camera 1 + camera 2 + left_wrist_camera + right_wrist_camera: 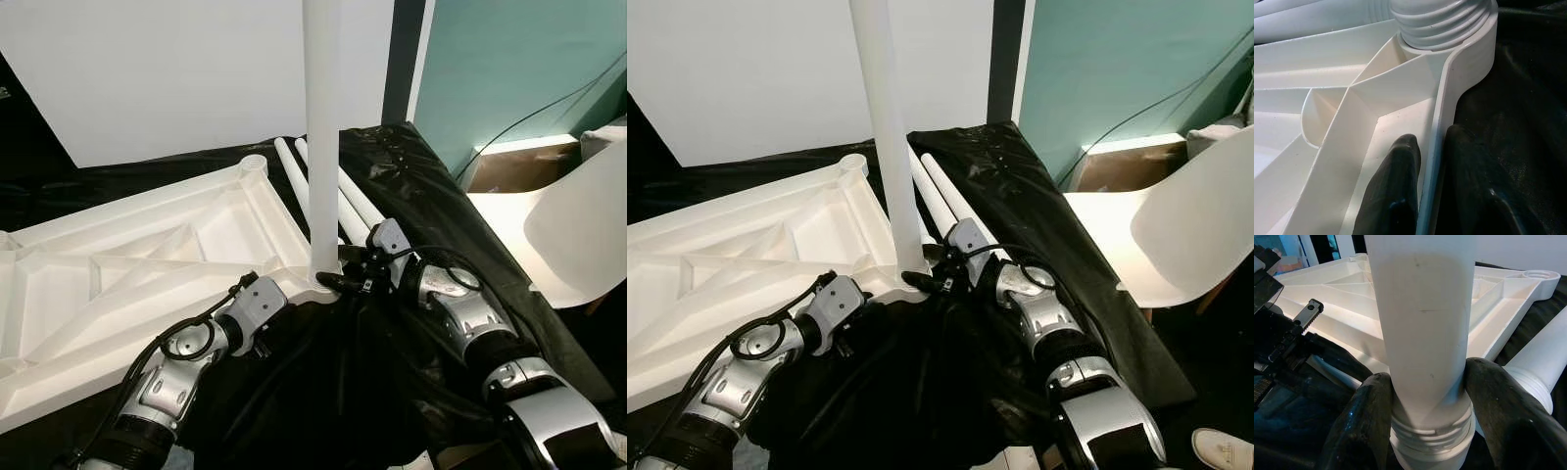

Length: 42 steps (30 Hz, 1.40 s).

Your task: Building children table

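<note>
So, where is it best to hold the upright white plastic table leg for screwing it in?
Low on the upright white plastic table leg, just above its thread, from the robot's right side, as the right pincer does; the smooth round tube fits between two fingers there.

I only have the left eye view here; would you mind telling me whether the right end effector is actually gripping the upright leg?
Observer: Yes, the right end effector clamps the upright leg just above its threads.
Operator: Thank you. Are the threads fully in?
Observer: No, several thread rings show above the corner socket.
Operator: And the left end effector?
Observer: The left end effector pinches the tabletop's edge wall, one finger inside, one outside.
</note>
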Tool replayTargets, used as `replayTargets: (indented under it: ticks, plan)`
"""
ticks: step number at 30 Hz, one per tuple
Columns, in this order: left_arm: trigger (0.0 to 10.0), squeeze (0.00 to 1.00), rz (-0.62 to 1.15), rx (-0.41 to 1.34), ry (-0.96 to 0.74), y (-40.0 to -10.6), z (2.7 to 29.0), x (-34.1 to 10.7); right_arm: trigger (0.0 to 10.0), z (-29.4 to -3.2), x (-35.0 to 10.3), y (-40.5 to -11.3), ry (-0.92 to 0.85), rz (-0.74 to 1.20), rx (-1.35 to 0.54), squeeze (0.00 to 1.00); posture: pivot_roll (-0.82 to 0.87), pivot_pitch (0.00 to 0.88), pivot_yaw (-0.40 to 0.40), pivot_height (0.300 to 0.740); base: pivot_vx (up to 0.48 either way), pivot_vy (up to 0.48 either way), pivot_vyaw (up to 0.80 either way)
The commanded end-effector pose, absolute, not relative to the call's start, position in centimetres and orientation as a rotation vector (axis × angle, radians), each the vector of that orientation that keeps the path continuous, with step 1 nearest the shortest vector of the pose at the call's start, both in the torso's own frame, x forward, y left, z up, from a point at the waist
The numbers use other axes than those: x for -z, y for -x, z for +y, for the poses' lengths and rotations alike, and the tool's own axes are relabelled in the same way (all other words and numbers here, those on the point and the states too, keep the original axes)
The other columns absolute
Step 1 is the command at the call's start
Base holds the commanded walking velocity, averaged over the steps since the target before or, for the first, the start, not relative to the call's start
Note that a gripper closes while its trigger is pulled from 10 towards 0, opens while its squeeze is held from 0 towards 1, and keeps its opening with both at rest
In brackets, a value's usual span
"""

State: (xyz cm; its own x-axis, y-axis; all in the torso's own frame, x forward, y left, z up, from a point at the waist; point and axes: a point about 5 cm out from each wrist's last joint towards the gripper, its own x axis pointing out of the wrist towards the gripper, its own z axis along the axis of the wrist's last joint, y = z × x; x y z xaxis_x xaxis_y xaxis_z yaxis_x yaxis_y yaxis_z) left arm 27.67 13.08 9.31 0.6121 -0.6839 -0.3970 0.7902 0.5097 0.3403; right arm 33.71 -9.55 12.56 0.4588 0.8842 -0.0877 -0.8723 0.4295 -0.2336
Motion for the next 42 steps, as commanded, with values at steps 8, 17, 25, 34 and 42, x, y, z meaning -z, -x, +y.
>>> replayTargets:
  ticks: [8,17,25,34,42]
  plan:
    - [10.0,0.0,0.358,1.007,-0.506,-25.7,12.6,-6.4,0.0,-7.1,-11.2,-31.7,0.003,-0.178,-0.64,0.0,0.06,0.0,0.018,0.74,0.0,0.0,0.0]
    - [10.0,0.0,0.363,1.006,-0.506,-25.7,12.7,-6.5,0.0,-8.4,-11.2,-32.3,-0.017,-0.188,-0.433,0.0,0.06,0.0,0.021,0.74,0.0,0.0,0.0]
    - [10.0,0.0,0.361,1.01,-0.506,-25.8,12.6,-6.5,9.5,-8.2,-11.4,-32.3,0.002,-0.198,-0.453,0.0,0.06,0.0,0.017,0.74,0.0,0.0,0.0]
    - [10.0,0.0,0.366,1.009,-0.507,-25.8,12.7,-6.5,10.0,-7.2,-12.3,-31.5,-0.006,-0.227,-0.754,0.0,0.05,0.0,0.025,0.74,0.0,0.0,0.0]
    - [10.0,0.0,0.365,1.021,-0.514,-26.1,12.6,-6.5,10.0,-8.1,-13.3,-32.5,0.125,-0.207,-0.968,0.0,0.04,0.0,0.036,0.74,0.0,0.0,0.0]
